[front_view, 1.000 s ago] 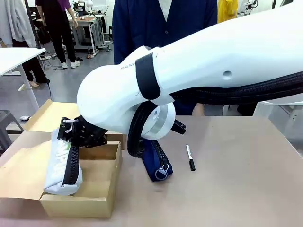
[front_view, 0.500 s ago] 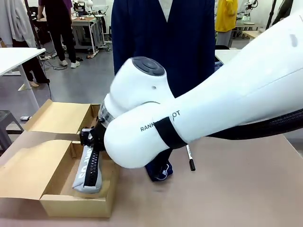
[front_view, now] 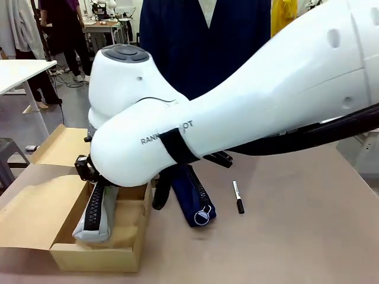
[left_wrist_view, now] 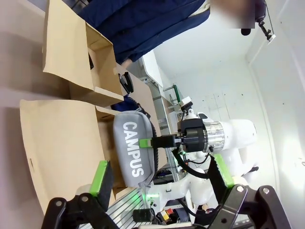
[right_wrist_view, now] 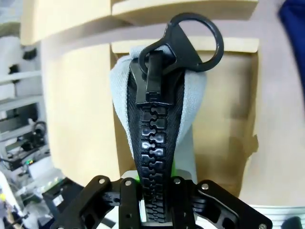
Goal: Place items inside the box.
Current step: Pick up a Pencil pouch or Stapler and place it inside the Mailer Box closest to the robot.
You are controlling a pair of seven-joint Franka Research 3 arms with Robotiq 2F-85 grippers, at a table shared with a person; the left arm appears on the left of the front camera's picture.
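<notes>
We are at the placing step for the grey pouch [front_view: 89, 231]. The right tool [right_wrist_view: 151, 191] pinches it along the zipper, and it stands tilted inside the box [front_view: 95, 257], its lower end near the box's front wall and, it seems, on the floor. The left tool [left_wrist_view: 162, 174] hangs spread and empty, away from the box. The navy pouch [front_view: 192, 198] lies on the table [front_view: 296, 225] just beside the box's right wall, with the marker pen [front_view: 237, 197] farther from the box. Next, we judge, the right tool should spread, let the pouch settle flat, and rise clear of the box's walls.
</notes>
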